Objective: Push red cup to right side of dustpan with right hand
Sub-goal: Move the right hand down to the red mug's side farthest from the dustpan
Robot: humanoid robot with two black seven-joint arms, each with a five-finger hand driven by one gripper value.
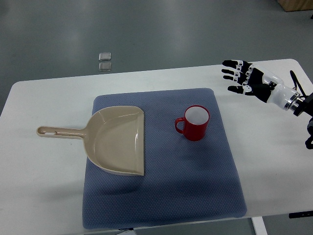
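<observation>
In our one view, from the top, we see the red cup (195, 122) standing upright on the blue mat (161, 196), with its open mouth up and its small handle pointing left toward the dustpan (117, 139). The cup already sits to the right of the dustpan's open edge, with a clear strip of mat between them. Our right hand (243, 76) floats over the white table (39, 186), up and to the right of the cup and well apart from it. Its fingers are spread wide and hold nothing. So the cup lies down and to the left of our fingers. Our left hand does not show, so the right hand is the one nearer. The dustpan's long handle points left. We can read no words or labels anywhere.
</observation>
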